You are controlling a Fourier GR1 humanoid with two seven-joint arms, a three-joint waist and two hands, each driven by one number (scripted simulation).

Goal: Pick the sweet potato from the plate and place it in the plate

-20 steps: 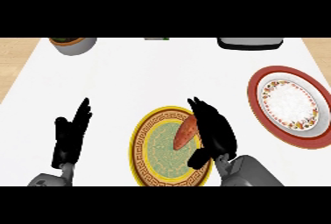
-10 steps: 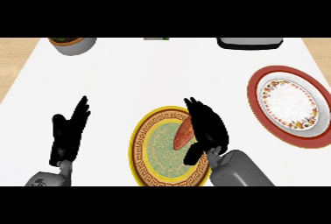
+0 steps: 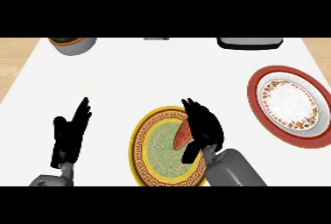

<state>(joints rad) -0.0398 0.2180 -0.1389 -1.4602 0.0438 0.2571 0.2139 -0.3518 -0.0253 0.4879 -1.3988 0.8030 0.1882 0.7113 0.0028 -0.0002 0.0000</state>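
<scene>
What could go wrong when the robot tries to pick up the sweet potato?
The right hand is only beside the sweet potato, so it might nudge it and make it roll across the yellow plate instead of catching it. The red plate sits far to the right, so the potato could slip on the way over.

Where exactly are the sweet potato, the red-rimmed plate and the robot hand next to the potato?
sweet potato (image 3: 182,135), head view, its orange middle.
red-rimmed plate (image 3: 256,82), head view, its red rim.
right robot hand (image 3: 205,126), head view, back of the hand.
</scene>
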